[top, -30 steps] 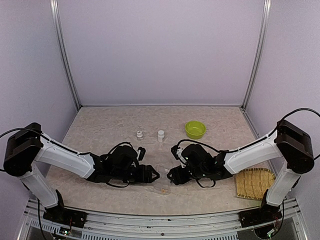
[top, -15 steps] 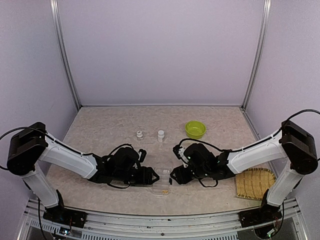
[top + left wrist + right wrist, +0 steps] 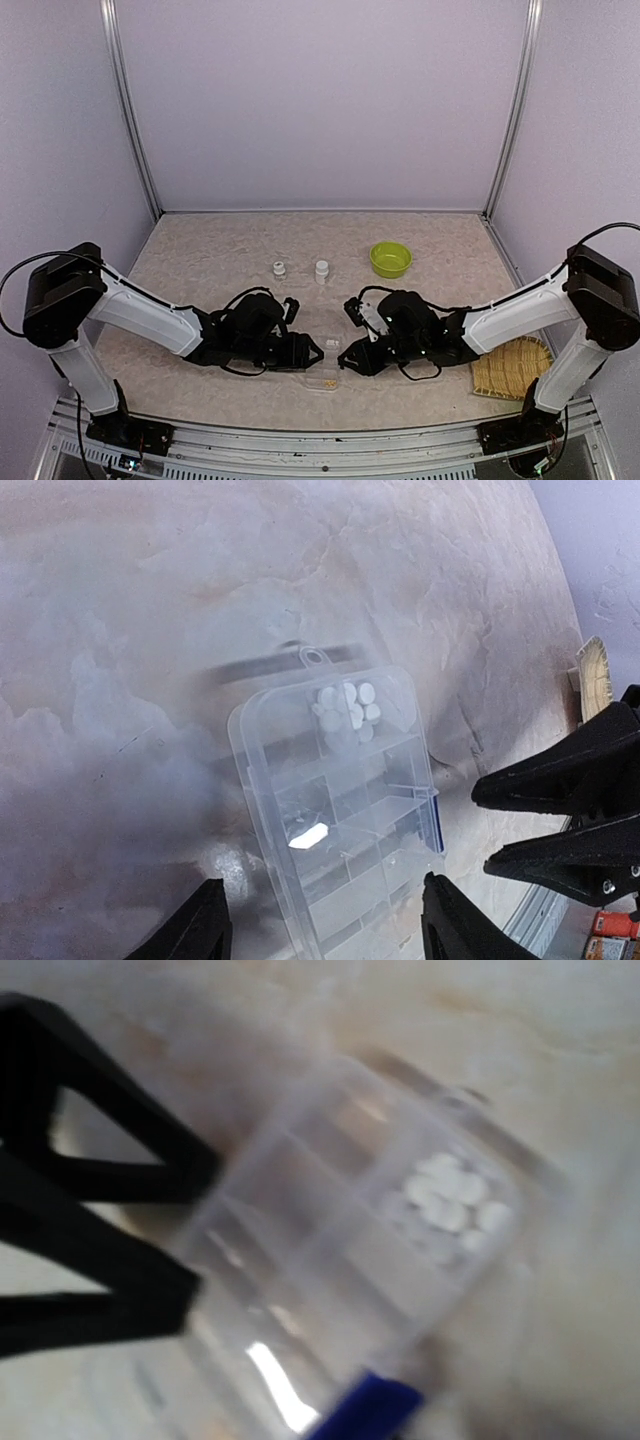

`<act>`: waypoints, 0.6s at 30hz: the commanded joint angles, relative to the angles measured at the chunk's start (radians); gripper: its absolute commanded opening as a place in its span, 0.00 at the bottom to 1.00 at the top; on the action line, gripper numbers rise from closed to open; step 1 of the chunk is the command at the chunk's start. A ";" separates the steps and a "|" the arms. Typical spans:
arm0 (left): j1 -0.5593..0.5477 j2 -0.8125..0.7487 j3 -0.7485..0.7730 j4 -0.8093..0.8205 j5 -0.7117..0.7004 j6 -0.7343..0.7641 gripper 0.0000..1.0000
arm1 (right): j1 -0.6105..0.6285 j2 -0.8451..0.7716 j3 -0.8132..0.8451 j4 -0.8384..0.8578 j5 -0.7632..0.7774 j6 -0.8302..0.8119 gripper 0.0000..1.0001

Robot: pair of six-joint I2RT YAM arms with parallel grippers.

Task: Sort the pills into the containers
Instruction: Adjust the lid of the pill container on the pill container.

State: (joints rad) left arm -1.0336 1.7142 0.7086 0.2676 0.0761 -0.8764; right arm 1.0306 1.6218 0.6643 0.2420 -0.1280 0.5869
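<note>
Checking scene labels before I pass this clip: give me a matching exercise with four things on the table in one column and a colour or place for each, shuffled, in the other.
Things
A. pill box
B. bowl
C. woven tray
D. two small bottles

Descriptions
1. white, standing upright at the far side, left of the bowl
2. lime green, at the far side, right of centre
3. clear plastic, lying flat at front centre
4. tan, lying at the front right

Pairs: A-3, B-2, C-4, D-1
</note>
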 commanded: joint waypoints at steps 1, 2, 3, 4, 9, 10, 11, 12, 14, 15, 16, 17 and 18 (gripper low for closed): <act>0.000 0.035 0.015 0.024 0.026 0.005 0.62 | -0.029 0.035 -0.023 0.093 -0.100 0.039 0.21; 0.000 0.038 0.014 0.029 0.028 0.004 0.61 | -0.037 0.040 -0.035 0.114 -0.114 0.049 0.19; 0.000 0.041 0.014 0.030 0.029 0.005 0.61 | -0.045 0.043 -0.049 0.140 -0.126 0.063 0.20; 0.000 0.043 0.014 0.031 0.030 0.004 0.61 | -0.054 0.046 -0.062 0.162 -0.138 0.078 0.21; -0.002 0.039 0.011 0.034 0.031 0.004 0.60 | -0.074 0.064 -0.076 0.212 -0.189 0.110 0.33; -0.002 0.041 0.011 0.034 0.031 0.003 0.59 | -0.075 0.069 -0.073 0.215 -0.195 0.110 0.35; -0.001 0.040 0.011 0.034 0.030 0.003 0.59 | -0.075 0.076 -0.071 0.219 -0.201 0.110 0.36; -0.002 0.039 0.011 0.036 0.030 0.004 0.59 | -0.074 0.084 -0.066 0.223 -0.207 0.111 0.36; -0.002 0.038 0.010 0.036 0.030 0.004 0.58 | -0.076 0.099 -0.061 0.230 -0.223 0.114 0.37; -0.002 0.039 0.009 0.035 0.030 0.003 0.57 | -0.076 0.106 -0.061 0.241 -0.230 0.117 0.37; -0.002 0.040 0.009 0.035 0.030 0.004 0.55 | -0.076 0.115 -0.059 0.247 -0.232 0.120 0.37; -0.002 0.040 0.008 0.036 0.030 0.003 0.54 | -0.076 0.123 -0.057 0.249 -0.235 0.120 0.37; -0.002 0.041 0.008 0.039 0.031 0.004 0.54 | -0.075 0.130 -0.054 0.250 -0.237 0.121 0.37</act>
State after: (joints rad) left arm -1.0336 1.7374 0.7101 0.3058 0.0990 -0.8783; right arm 0.9592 1.7145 0.5926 0.4450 -0.3294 0.6941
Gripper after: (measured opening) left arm 0.550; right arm 0.372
